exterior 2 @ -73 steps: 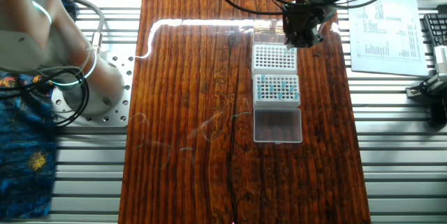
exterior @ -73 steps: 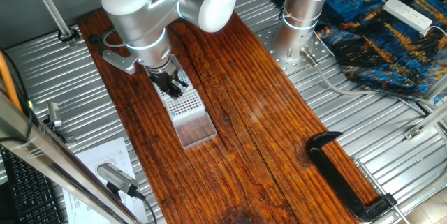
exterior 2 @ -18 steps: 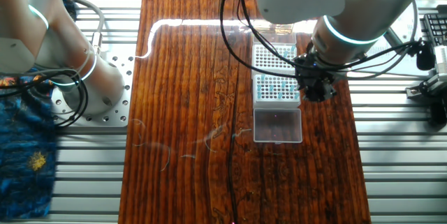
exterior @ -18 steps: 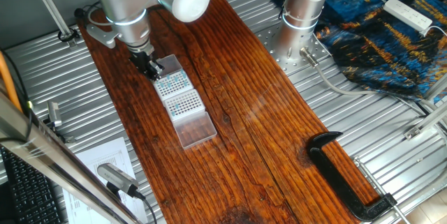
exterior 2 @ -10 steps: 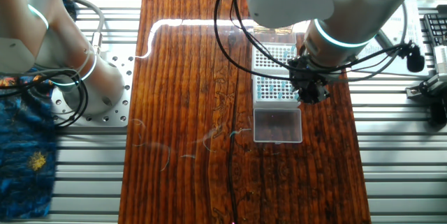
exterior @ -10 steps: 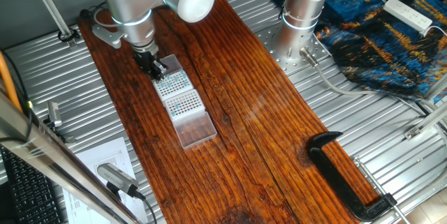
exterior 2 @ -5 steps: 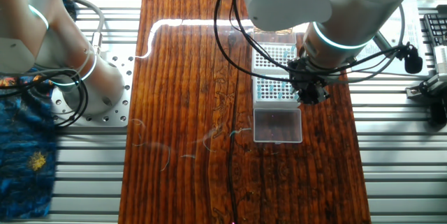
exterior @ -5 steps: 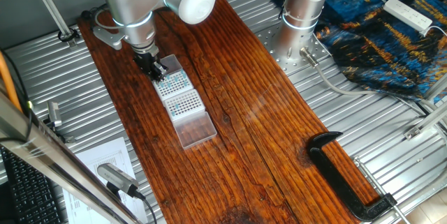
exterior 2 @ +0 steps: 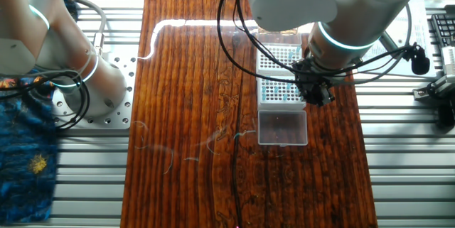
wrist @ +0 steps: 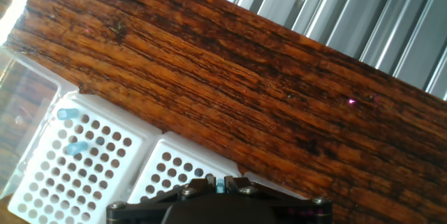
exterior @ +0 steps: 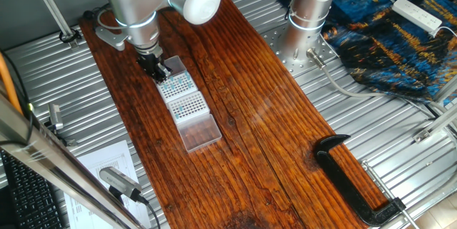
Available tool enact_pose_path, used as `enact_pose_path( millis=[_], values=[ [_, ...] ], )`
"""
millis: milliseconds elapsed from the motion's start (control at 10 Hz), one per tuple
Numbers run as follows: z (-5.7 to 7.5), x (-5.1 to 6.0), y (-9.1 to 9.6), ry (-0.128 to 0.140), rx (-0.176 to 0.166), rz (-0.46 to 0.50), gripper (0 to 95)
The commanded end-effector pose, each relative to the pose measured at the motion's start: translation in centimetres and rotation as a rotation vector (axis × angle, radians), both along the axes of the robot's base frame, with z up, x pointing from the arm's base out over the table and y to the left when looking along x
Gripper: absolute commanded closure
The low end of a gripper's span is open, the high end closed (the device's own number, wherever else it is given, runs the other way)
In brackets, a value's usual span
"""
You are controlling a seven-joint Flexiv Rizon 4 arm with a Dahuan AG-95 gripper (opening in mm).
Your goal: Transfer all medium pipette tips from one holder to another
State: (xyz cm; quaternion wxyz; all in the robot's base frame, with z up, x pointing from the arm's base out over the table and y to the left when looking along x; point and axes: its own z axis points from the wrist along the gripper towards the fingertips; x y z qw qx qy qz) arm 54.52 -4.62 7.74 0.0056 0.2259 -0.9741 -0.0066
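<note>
Tips (wrist: 72, 147): two blue ones stand in rack (wrist: 77, 172) near bench edge. Gripper (wrist: 221, 182), jaws clenched on another blue tip. I judge slight misalignment over second rack (exterior 2: 279, 58) could jam or drop it.

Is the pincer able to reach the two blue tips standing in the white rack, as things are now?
Likely yes: the two blue tips stand open from above, but the pincer seems to hold one already.

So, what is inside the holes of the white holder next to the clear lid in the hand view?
Two blue-topped medium pipette tips stand in holes of the white holder near the clear lid. Most other visible holes look empty. The gripper body covers its lower corner.
</note>
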Motion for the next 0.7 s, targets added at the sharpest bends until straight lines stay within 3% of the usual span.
enact_pose_path(
  millis=[100, 500, 700],
  values=[
    [0.7, 0.0, 0.0, 0.008, 0.001, 0.000, 95.0],
    [3.3, 0.1, 0.2, 0.012, -0.001, 0.018, 95.0],
    [6.3, 0.3, 0.7, 0.028, -0.016, 0.031, 95.0]
  ],
)
